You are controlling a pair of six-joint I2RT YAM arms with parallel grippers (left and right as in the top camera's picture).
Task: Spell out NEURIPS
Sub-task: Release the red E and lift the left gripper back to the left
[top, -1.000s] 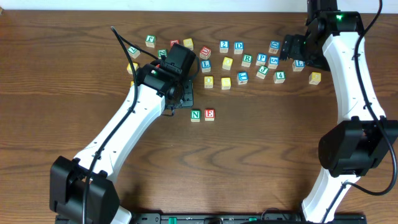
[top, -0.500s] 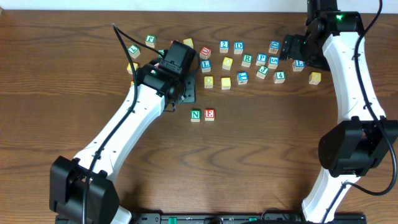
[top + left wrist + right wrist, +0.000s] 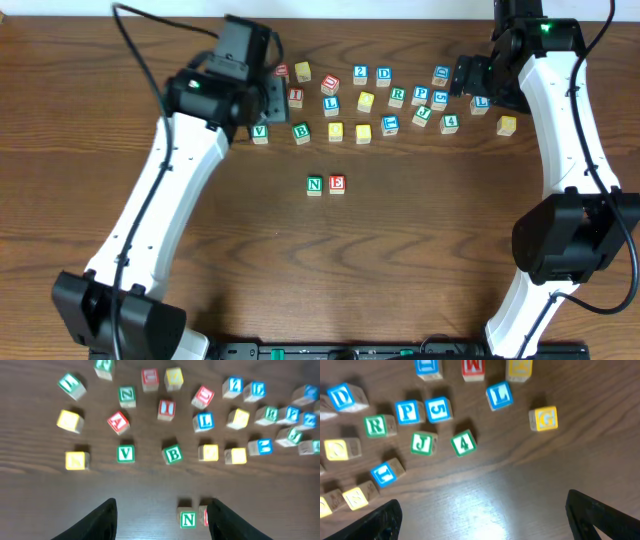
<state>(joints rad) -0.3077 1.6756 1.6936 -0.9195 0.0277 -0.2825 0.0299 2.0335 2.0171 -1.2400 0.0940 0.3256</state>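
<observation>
- The left pincer (image 3: 162, 502) hangs above the tabletop (image 3: 420, 250), fingers partly spread with nothing between them. The right pincer (image 3: 482, 500) gapes at its widest, also empty, over the right-hand cluster.
- The N cube (image 3: 315, 184) and E cube (image 3: 337, 183) sit with a small gap between them, side by side at near centre, well apart from the scattered cubes. The spot just right of E is bare.
- A red-lettered cube that reads as the U cube (image 3: 330, 84) lies in the far rows, to the right of the left pincer and a little farther out, beyond the B cube (image 3: 173, 454).
- The left arm looks clearly the nearer to it. The right pincer is closer to the R cube (image 3: 375, 425) and P cube (image 3: 408, 411).
- A cube has no long axis, but this one sits slightly skewed, so the fingers would likely need turning to meet flat faces.
</observation>
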